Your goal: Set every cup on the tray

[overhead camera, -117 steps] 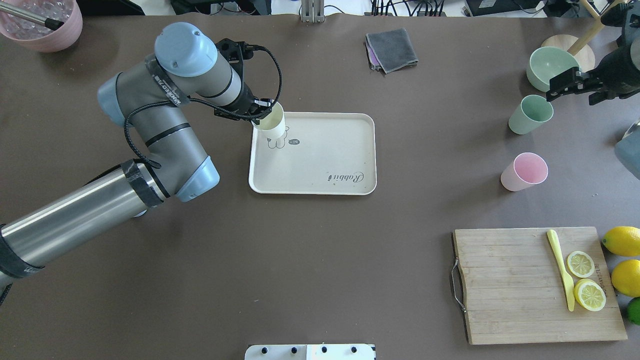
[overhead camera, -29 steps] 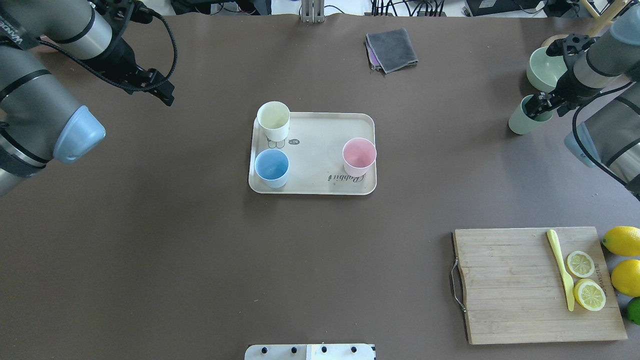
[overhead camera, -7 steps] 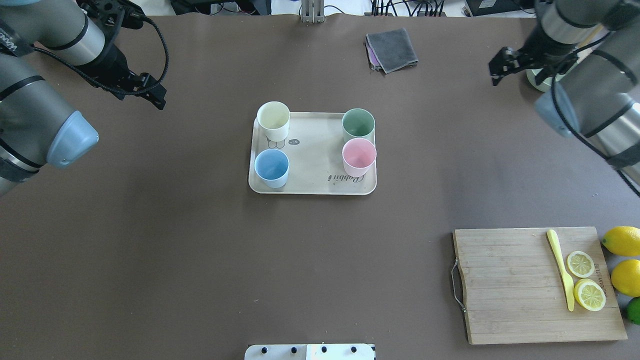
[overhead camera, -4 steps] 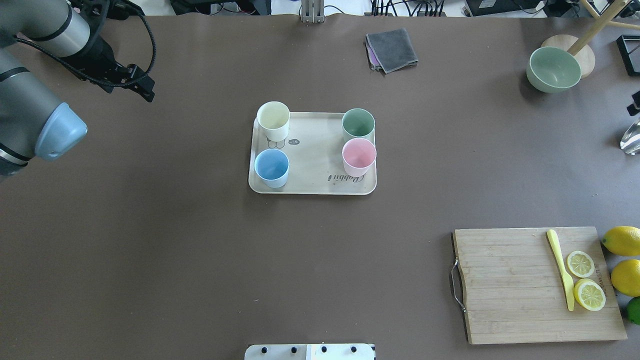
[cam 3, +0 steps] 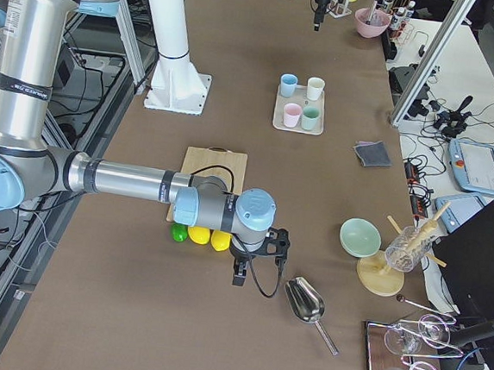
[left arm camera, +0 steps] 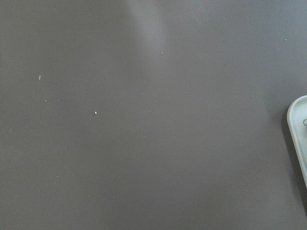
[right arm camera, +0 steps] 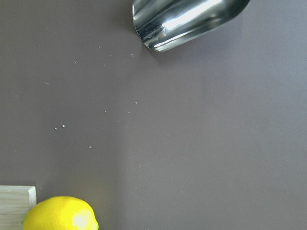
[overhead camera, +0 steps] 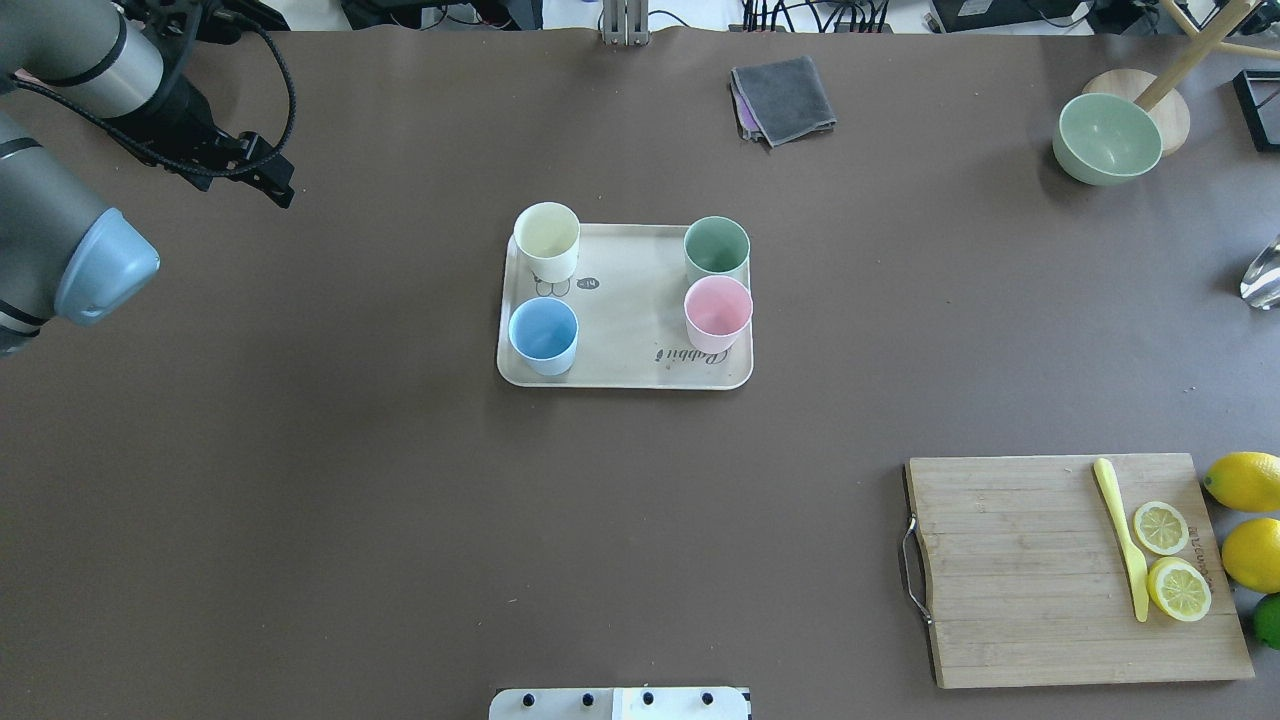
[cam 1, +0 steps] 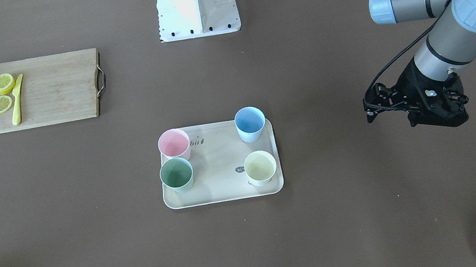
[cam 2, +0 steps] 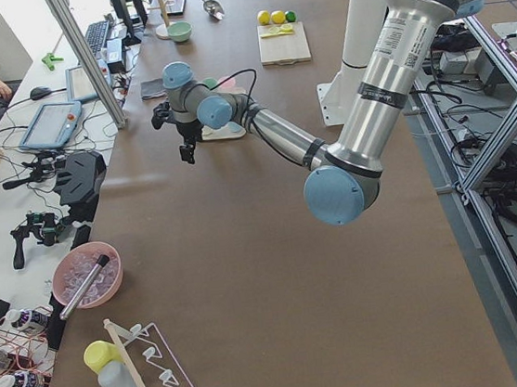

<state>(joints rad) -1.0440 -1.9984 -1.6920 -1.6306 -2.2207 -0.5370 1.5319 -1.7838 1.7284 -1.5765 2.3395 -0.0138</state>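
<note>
The beige tray (overhead camera: pixel 630 320) lies mid-table with all four cups standing upright on it: cream-yellow (overhead camera: pixel 546 240), sage green (overhead camera: pixel 716 248), pale pink (overhead camera: pixel 717 312) and light blue (overhead camera: pixel 543 335). The front-facing view shows the same tray (cam 1: pixel 219 168) and cups. My left gripper (overhead camera: pixel 280 190) hangs empty and open above bare table, far left of the tray, but far right of it in the front-facing view (cam 1: pixel 368 113). My right gripper (cam 3: pixel 237 278) shows only in the exterior right view, low beside the lemons; it is open.
A wooden cutting board (overhead camera: pixel 1020 570) with lemon slices and a yellow knife lies front right, whole lemons (overhead camera: pixel 1245 482) beside it. A green bowl (overhead camera: pixel 1105 138) and a grey cloth (overhead camera: pixel 782 98) sit at the back. A metal scoop (right arm camera: pixel 187 21) lies near the right gripper.
The green cup joined the other cups on the tray. My right arm has since swung out of the overhead view. My left gripper has drifted further left, away from the tray.
</note>
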